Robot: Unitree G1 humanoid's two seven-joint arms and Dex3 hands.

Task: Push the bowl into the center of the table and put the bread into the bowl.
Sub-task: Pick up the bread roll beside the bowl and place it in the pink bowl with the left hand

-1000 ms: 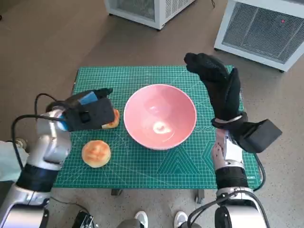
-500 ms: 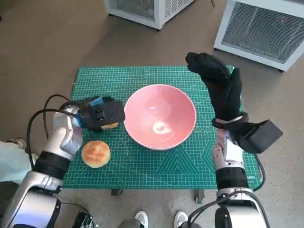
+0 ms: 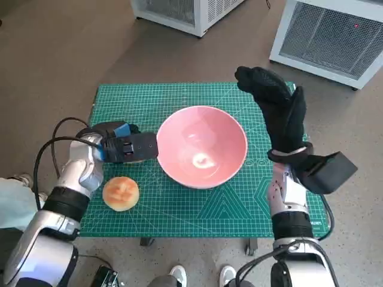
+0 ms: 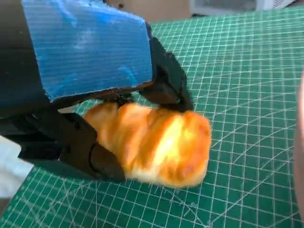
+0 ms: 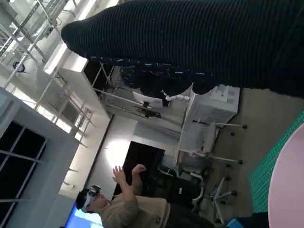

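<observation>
The left hand [image 3: 122,146] is gripping the bread [image 4: 152,142] just beside the bowl [image 3: 202,146], while the open right hand [image 3: 278,110] is hovering to the right of the bowl.

- Left hand [image 3: 122,146]: black, blue tape across its back; black fingers [image 4: 71,147].
- Right hand [image 3: 278,113]: black knitted glove.
- Forearms: pale silver-grey, black bands, black cables looping at left wrist; black box at right wrist.
</observation>
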